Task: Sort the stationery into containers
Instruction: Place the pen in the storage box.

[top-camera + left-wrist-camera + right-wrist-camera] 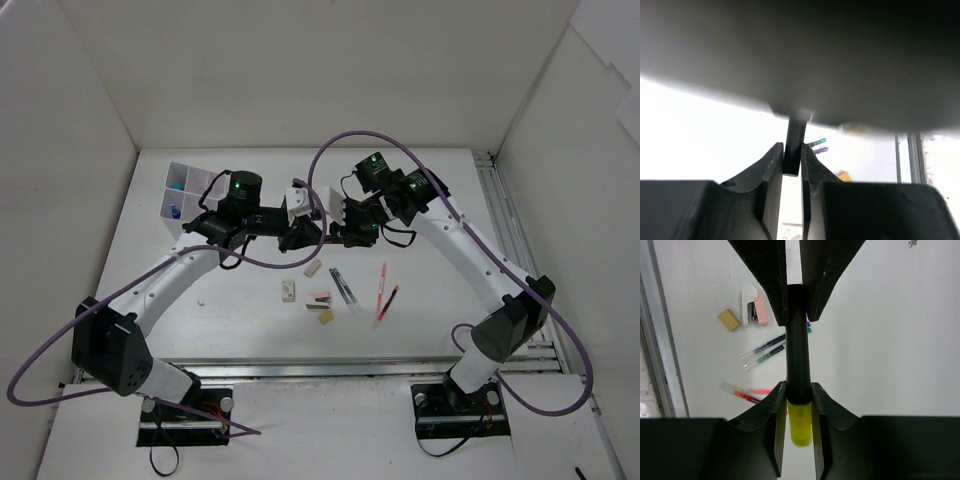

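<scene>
A highlighter with a black body and a yellow end (799,355) hangs in the air between both grippers. My right gripper (800,400) is shut on it where black meets yellow. My left gripper (797,310) is shut on its other, black end, also seen in the left wrist view (792,159). From above, the left gripper (302,237) and right gripper (345,232) meet tip to tip above the table's middle. The white grid box (190,192) stands at the far left with a blue item (175,212) in one compartment.
On the table below lie a beige eraser (312,268), a white eraser (289,291), a pink-and-white stapler (320,297), another beige eraser (326,317), two thin dark pens (343,286) and two red pens (385,292). A purple cable (345,140) arcs over the arms.
</scene>
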